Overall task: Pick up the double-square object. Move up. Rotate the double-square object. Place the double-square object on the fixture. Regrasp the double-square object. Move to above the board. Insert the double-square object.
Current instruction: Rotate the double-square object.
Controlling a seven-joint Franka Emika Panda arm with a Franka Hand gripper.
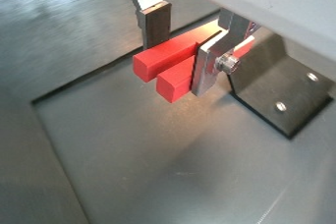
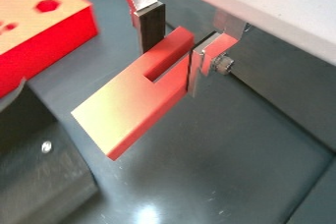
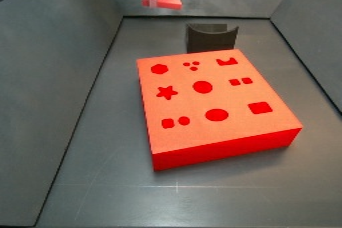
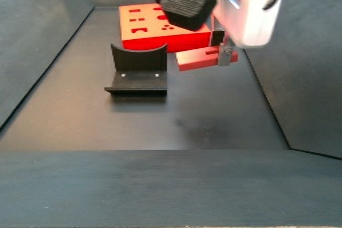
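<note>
The gripper [image 4: 215, 46] hangs in the air above the counter [image 4: 201, 122], its two silver fingers [image 1: 207, 63] closed on the double-square object [image 1: 168, 64], which sits clamped between the dark pads and touches nothing else. In both wrist views the red piece juts out sideways from between the fingers, its long edges slanting, with bare grey floor under it. In a wrist view its flat face [image 2: 136, 110] looks broad and slab-like, with a narrow slot near the fingers.

In a side view the held piece [image 4: 203, 58] floats beside the right wall of the enclosure, just right of the fixture [image 4: 136, 70] and higher than its notched top; the two are apart. The fixture stands on the floor between the gripper and the board [image 4: 158, 24], which lies toward the far end. In a side view the board [image 3: 214, 112] fills the middle of the counter, its edges well clear of the side walls, and the fixture [image 3: 213, 36] stands just behind its far edge. The piece [image 3: 163, 2] shows near the top middle of the picture, high above the floor. Open floor runs along both long sides of the board and across the near end.
</note>
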